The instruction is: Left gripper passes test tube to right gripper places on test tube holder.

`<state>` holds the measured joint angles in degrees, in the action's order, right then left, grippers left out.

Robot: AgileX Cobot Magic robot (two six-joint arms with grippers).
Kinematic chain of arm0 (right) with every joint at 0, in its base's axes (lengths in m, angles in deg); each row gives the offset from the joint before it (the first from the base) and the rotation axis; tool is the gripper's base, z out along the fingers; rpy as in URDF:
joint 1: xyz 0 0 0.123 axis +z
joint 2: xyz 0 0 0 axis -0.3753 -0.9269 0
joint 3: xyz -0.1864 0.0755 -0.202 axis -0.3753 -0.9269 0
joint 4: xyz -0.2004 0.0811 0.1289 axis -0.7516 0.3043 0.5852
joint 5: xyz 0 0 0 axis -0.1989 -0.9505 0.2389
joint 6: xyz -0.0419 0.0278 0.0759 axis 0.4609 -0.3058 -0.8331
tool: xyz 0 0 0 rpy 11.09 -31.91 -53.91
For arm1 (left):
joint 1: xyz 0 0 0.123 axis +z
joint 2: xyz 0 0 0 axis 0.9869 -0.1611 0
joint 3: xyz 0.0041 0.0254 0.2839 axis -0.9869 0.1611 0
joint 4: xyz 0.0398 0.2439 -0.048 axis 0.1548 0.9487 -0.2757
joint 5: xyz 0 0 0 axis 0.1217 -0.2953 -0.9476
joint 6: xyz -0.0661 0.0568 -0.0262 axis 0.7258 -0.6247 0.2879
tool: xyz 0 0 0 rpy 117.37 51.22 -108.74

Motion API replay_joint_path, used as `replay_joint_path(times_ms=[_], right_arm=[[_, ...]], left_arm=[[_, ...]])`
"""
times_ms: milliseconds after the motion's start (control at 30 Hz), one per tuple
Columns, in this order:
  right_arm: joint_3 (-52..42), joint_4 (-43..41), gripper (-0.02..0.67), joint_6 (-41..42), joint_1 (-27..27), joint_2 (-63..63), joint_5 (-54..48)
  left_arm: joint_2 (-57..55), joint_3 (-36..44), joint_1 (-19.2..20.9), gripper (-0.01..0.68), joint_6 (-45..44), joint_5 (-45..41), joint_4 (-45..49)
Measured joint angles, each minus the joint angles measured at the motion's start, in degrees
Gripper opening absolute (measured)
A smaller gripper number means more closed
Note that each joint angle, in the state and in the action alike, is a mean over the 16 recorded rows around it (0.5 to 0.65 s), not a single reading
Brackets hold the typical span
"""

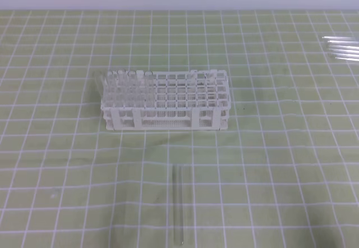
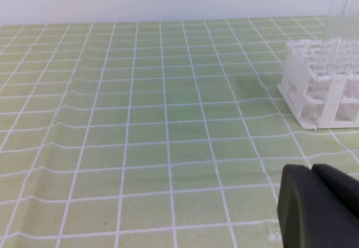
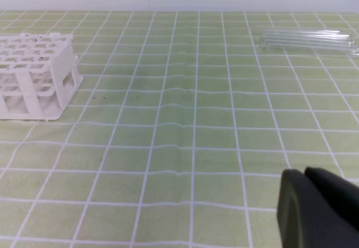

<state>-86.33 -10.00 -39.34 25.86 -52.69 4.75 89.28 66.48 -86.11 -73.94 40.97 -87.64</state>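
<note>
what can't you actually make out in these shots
- Test tube, exterior high view: faint clear glass, open end unclear.
- Tubes standing in the test tube holder: blurred, uncountable.
- Spare tubes: cut off at the edge in the exterior high view, overlapping in the right wrist view.
- Left gripper and right gripper: cropped at frame corners.

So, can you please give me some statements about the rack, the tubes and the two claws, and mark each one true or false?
1. The white plastic grid rack holds clear tubes at its left end. True.
2. A thin clear glass test tube lies on the green checked cloth in front of the rack. True.
3. The left gripper holds that tube. False: its black fingers are shut on nothing.
4. The right gripper is open wide. False: it is shut.
5. The spare clear tubes stand upright. False: they lie flat.
</note>
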Motion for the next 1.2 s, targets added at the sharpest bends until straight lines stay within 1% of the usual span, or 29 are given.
replay_joint_path(times_ms=[267,433,533,733,933,1067,1200], right_arm=[[0.0,0.0,-0.017,0.0,0.0,0.0,0.0],[0.0,0.1,-0.017,0.0,0.0,0.0,0.5],[0.0,1.4,-0.017,0.0,0.0,0.0,2.5],[0.0,9.2,-0.017,0.0,0.0,0.0,9.2],[0.0,21.0,-0.017,-0.1,0.0,0.0,17.3],[0.0,27.8,-0.017,-0.1,0.0,0.0,20.5],[0.1,31.5,-0.017,-0.1,0.0,0.0,21.4]], left_arm=[[-0.5,0.1,0.0,-0.003,0.0,0.2,-0.4],[-0.9,0.1,0.0,-0.003,0.0,1.3,-3.4],[-1.1,0.1,0.0,-0.003,0.1,2.6,-7.1],[-0.9,0.2,0.0,-0.003,0.9,6.2,-20.2],[-1.0,0.2,0.0,-0.003,1.8,8.9,-30.5],[-0.8,0.3,0.0,-0.003,2.4,9.7,-34.5],[-1.0,0.2,0.0,-0.003,2.4,9.6,-34.4]])
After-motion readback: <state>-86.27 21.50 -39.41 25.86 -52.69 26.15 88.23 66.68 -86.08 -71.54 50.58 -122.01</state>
